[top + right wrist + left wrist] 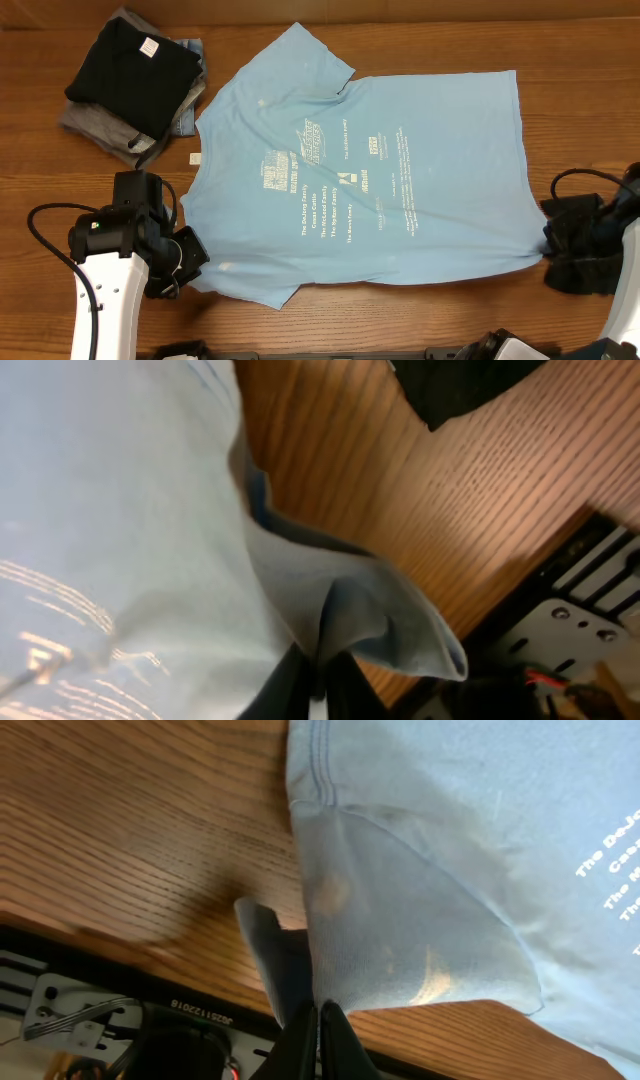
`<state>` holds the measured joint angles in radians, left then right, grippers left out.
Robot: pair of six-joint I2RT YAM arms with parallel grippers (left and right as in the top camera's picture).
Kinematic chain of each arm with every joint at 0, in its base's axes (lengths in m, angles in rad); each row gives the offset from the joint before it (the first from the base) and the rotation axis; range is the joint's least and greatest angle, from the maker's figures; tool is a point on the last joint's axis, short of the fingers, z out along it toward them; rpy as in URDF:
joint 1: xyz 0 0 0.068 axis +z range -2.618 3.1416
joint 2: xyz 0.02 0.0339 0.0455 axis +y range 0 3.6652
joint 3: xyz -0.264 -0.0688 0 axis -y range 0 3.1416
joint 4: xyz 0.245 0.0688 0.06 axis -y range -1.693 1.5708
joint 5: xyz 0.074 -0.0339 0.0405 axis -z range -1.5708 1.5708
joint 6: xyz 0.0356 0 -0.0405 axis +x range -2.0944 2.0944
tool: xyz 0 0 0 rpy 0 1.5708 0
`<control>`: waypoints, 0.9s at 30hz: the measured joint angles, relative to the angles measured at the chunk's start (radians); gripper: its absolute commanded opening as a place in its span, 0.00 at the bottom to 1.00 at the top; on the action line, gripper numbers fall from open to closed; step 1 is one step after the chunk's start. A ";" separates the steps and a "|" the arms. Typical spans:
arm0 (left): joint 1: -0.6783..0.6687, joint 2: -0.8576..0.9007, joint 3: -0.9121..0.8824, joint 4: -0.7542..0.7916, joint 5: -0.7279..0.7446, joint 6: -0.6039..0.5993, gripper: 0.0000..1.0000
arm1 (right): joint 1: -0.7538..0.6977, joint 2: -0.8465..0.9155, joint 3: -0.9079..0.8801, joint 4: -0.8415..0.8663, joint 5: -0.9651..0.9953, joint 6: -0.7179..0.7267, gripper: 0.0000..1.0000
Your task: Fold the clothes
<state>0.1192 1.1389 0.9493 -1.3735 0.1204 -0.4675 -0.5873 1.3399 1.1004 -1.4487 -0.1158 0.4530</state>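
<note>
1. Both pincers work at the near table [580, 40] edge: my left pincer [318, 1020] is clenched on the blue shirt [380, 170] by its near sleeve, and my right pincer [318, 672] is clenched on the near hem corner.
2. Mid-table, the shirt lies flat, print up. It looks like light, limp cotton, so I expect sagging unless I lift it evenly.
3. Beyond it, bare wood leaves room to fold. At the far left, a dark shirt [135, 60] tops a pile [95, 120].

The overhead camera looks straight down from high up. It takes in most of the tabletop [560, 40], the whole blue shirt [400, 130] and both arms by the near edge. The left wrist camera sits low and close behind the left gripper [318, 1015], facing a sleeve. The right wrist camera, just as close behind the right gripper [315, 672], faces a hem corner. All three views share the blue shirt and the wood along the near edge.
</note>
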 measured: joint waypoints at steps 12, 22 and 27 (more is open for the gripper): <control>0.000 0.000 0.000 0.077 0.006 -0.001 0.04 | 0.000 0.002 -0.013 0.035 -0.113 0.009 0.04; 0.000 0.000 0.002 0.130 0.041 -0.005 0.04 | 0.000 0.010 -0.047 0.122 -0.107 0.027 0.53; 0.000 0.000 0.002 0.127 0.044 -0.005 0.04 | -0.009 0.029 -0.204 0.240 -0.093 0.118 0.53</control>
<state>0.1192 1.1389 0.9512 -1.2461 0.1646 -0.4721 -0.5964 1.3689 0.8959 -1.2083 -0.2089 0.5713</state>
